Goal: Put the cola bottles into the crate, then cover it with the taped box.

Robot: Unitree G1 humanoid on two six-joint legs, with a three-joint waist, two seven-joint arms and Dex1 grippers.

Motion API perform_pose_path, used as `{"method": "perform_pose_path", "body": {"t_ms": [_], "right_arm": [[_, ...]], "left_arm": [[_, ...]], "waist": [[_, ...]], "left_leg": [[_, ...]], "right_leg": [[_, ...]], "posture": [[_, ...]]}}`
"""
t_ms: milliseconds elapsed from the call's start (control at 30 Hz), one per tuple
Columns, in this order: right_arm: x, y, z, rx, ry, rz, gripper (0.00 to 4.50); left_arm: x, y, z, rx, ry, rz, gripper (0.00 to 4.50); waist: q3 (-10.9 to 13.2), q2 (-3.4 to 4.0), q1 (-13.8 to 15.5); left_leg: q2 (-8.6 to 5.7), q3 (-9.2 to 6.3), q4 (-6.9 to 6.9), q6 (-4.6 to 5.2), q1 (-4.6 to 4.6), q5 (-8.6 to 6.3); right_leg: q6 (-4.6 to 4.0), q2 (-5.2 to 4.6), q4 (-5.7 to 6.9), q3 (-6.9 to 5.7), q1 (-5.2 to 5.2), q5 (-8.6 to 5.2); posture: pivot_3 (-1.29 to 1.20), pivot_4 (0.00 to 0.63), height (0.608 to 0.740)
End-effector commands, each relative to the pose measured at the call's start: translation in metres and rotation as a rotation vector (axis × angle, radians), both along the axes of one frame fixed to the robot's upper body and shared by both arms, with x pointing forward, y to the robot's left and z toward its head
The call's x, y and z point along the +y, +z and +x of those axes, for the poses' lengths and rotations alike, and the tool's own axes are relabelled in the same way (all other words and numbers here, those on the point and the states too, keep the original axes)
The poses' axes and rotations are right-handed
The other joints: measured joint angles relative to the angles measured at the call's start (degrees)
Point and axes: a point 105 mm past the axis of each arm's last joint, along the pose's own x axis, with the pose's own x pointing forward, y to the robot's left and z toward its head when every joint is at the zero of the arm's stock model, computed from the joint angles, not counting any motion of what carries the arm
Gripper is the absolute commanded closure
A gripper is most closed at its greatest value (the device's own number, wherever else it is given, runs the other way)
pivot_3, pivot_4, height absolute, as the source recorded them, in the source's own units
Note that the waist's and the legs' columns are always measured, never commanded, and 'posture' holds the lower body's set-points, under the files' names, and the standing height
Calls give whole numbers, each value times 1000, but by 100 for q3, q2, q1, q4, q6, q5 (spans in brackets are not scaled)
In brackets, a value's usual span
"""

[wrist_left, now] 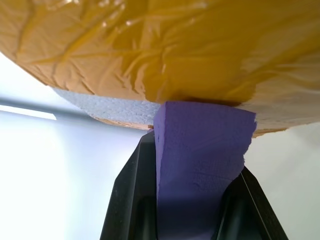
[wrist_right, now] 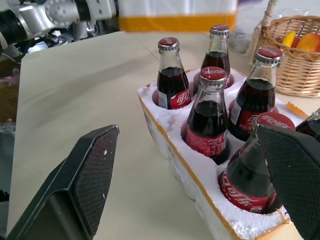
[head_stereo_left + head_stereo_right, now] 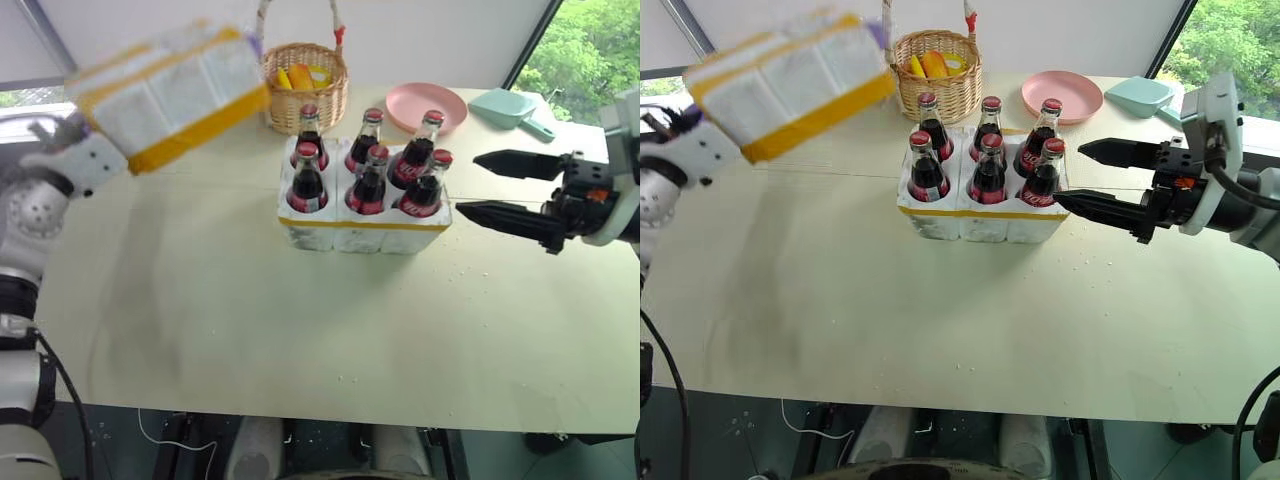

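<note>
The left gripper (image 1: 200, 200), pinched shut on the purple tab (image 1: 200, 150), lifts the taped box (image 3: 165, 92), which looks light and crumbly.

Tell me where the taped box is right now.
The taped box is lifted off the table in the left hand, on the robot's left, beside the wicker basket and not yet over the crate.
</note>
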Motion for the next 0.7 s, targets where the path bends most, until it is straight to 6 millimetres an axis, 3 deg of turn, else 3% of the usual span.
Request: {"method": "perform_pose_path", "body": {"t_ms": [33,267,500,700], "right_arm": [[-7,10,1,-57,-31,-9,0],[-10,6,5,-59,-70,-6,0],[-17,6,-2,-57,-96,-20,0],[-20,3,-6,-51,-114,-23,0]], "left_arm": [[-64,64,-11,-166,-236,53,3987],[-155,79,-22,-144,-510,61,3987],[-181,61,-24,-24,-574,204,3987],[-179,49,-18,13,-608,239,3987]], "waist": [[0,0,6],[0,0,-37],[0,0,-8],[0,0,1]], "left_leg": [[-1,0,1,0,0,0],[-4,2,7,-7,4,6],[-2,1,7,-12,4,10],[-4,-3,9,-9,2,11]], "right_leg": [[0,0,0,0,0,0],[5,6,0,0,8,2],[5,8,0,0,7,2],[5,7,-2,0,12,2]], "posture": [[0,150,740],[0,150,740],[0,150,740],[0,150,740]]}}
